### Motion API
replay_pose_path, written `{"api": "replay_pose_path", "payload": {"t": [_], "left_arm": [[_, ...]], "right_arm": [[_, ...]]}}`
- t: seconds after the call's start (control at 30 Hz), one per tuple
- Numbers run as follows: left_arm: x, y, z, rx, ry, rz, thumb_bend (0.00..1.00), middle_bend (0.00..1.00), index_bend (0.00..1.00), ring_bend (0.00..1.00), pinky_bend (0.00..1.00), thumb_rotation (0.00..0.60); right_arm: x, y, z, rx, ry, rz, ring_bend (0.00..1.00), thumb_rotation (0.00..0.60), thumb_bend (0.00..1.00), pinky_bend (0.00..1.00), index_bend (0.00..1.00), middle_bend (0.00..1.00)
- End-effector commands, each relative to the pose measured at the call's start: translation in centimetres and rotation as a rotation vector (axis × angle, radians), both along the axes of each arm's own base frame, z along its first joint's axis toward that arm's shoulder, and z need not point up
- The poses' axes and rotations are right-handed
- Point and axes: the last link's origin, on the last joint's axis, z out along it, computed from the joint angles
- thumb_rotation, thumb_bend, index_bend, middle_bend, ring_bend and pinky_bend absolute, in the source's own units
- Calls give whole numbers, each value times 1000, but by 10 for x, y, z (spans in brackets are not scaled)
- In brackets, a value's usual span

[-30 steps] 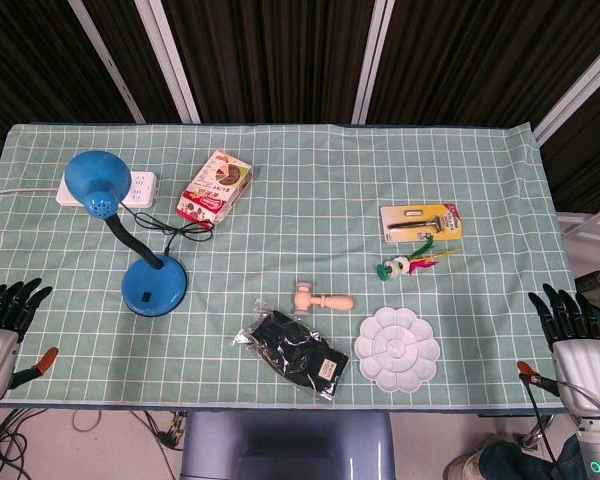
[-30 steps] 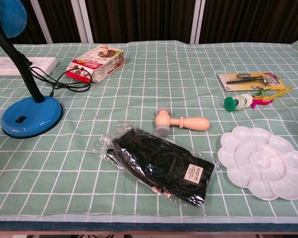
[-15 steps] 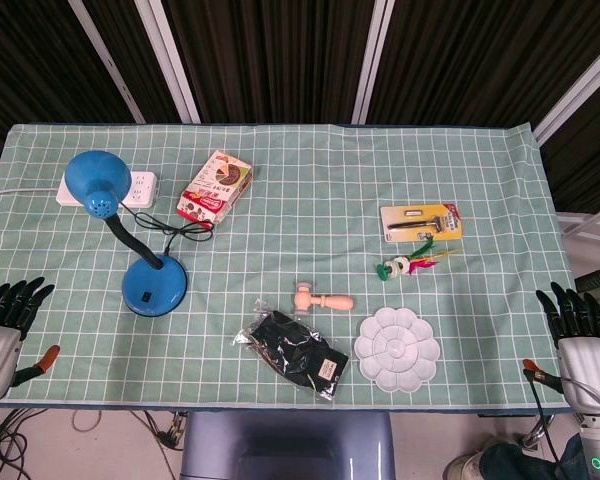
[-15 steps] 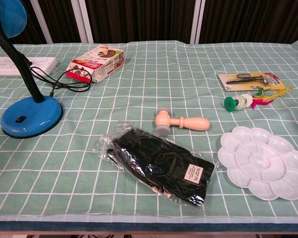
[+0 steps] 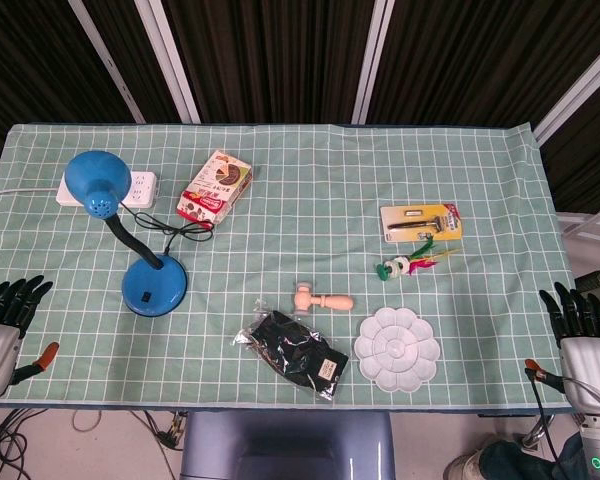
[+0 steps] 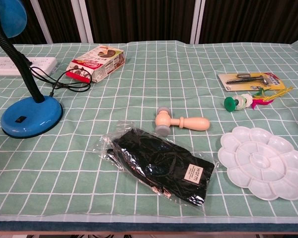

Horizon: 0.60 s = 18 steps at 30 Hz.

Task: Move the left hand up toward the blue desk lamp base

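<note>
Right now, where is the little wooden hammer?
In the head view the small wooden toy hammer lies near the table's front middle, just behind the black item in a clear plastic bag and left of the white flower-shaped paint palette.

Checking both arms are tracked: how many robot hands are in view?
2: left hand at the table's left edge, right hand at its right edge. Neither shows in the chest view.

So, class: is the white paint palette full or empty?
Empty. The white paint palette shows only clean white wells in both views, with no paint or objects inside.
</note>
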Motion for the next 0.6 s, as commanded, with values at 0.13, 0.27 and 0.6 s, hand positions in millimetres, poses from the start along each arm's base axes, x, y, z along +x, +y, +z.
{"api": "replay_pose_path", "payload": {"t": [0.13, 0.27, 0.6], "left_arm": [[0, 6, -5, -28, -13, -8, 577, 565, 36, 544, 701, 600], [0, 16, -22, -91, -69, -6, 751, 738, 55, 727, 845, 600], [-12, 38, -56, -196, -5, 48, 890, 830, 60, 833, 911, 600]], "right_arm": [[0, 1, 0, -6, 0, -9, 32, 600, 153, 0, 81, 52], [-1, 1, 0, -13, 1, -19, 32, 600, 154, 0, 81, 52], [-2, 1, 0, -13, 8, -30, 32, 600, 154, 0, 81, 52]]}}
